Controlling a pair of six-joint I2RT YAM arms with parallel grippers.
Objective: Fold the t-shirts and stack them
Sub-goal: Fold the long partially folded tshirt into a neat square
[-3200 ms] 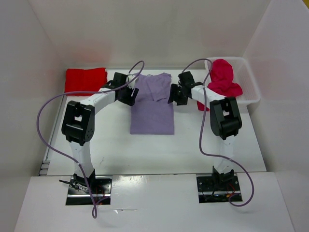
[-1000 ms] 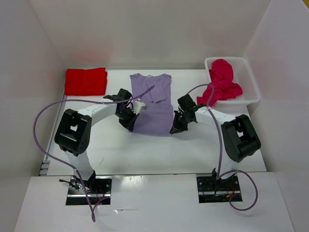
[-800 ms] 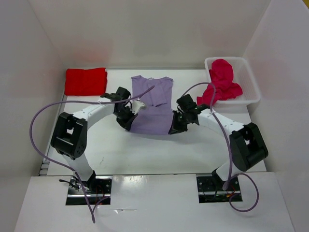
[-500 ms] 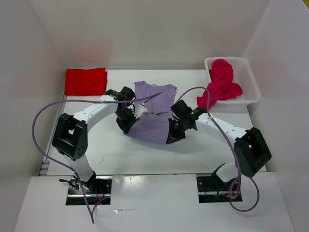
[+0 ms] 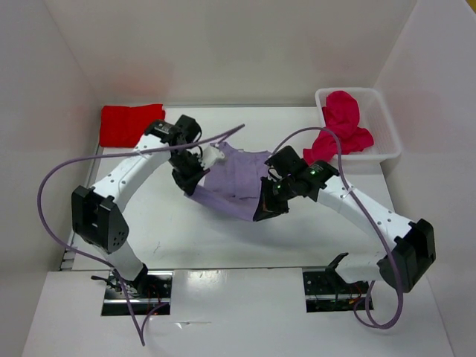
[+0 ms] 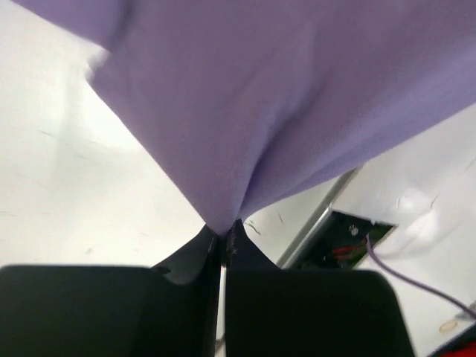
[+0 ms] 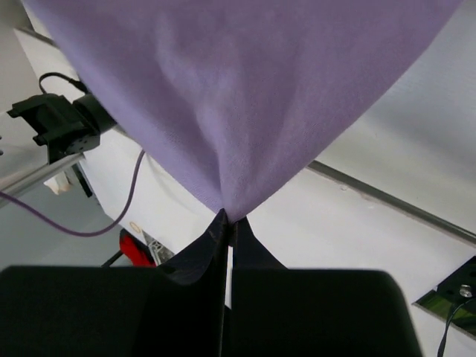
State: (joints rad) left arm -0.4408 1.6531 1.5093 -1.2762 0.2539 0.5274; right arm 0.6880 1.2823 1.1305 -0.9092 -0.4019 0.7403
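— How many t-shirts do you count?

— Three. The lavender t-shirt [image 5: 227, 182] is over the middle of the table [image 5: 223, 238]. Its near edge is strung up between the two grippers, and the rest slopes back toward the far side.

— How is it held?

— The left gripper [image 6: 222, 236] has its fingers pressed together on one corner of the cloth. The right gripper [image 7: 227, 222] pinches the other corner the same way. In both wrist views the cloth spreads out from the fingertips, pulled to a point.

— And the other two?

— One bright red t-shirt [image 5: 126, 124] lies folded flat at the far left of the table, well apart from the lavender one. One crimson t-shirt [image 5: 343, 126] is bunched in a heap in the single white bin [image 5: 381, 119] at the far right. Part of it spills over the bin's near left rim.

— Anything touching those two?

— No. Both grippers are at the middle, on the lavender cloth only.
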